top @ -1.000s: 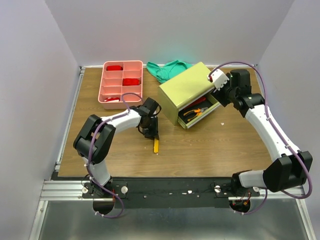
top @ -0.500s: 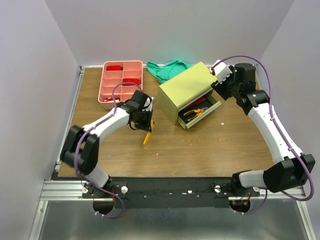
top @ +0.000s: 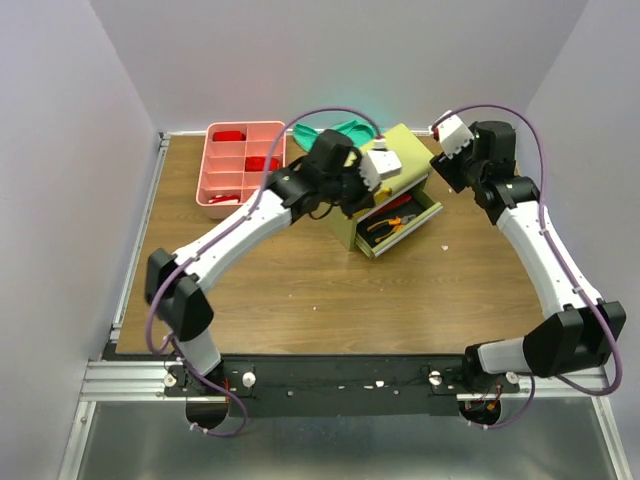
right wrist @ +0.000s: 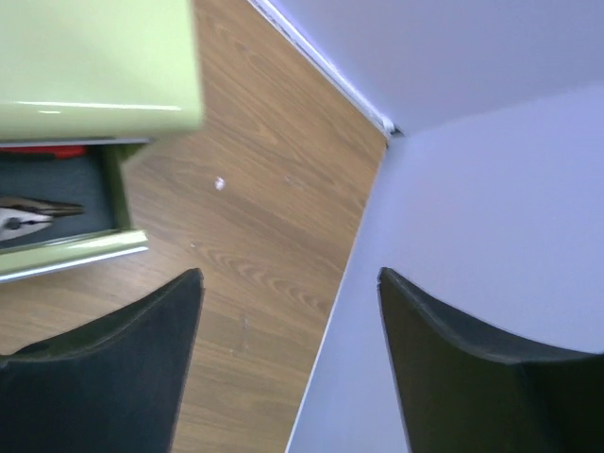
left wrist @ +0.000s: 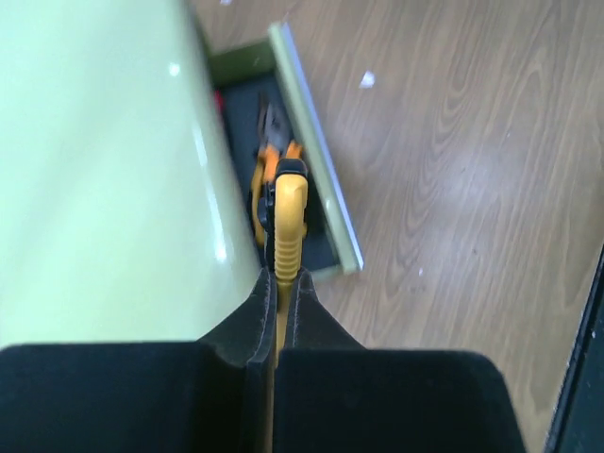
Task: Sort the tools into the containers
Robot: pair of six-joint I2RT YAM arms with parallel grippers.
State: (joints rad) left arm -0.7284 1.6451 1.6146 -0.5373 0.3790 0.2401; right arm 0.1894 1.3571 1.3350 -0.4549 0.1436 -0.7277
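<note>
My left gripper (left wrist: 280,274) is shut on a yellow utility knife (left wrist: 288,212), whose ribbed handle sticks out ahead of the fingers. It hangs over the olive-green chest (top: 412,150), above the edge of its open bottom drawer (left wrist: 316,179). Orange-handled pliers (left wrist: 267,160) lie in that drawer, with a red tool beside them (top: 400,203). The pink compartment tray (top: 222,190) stands at the back left and holds red tools (top: 262,163). My right gripper (right wrist: 288,274) is open and empty, up by the chest's far right corner.
A green cloth (top: 345,128) lies behind the chest. The right wall (right wrist: 491,189) stands close to the right gripper. Bare wooden tabletop (top: 330,290) stretches in front of the chest and tray.
The left arm closed on the yellow knife, lifted it off the table and swung it right, over the chest. The right gripper drew back a little from the chest.
</note>
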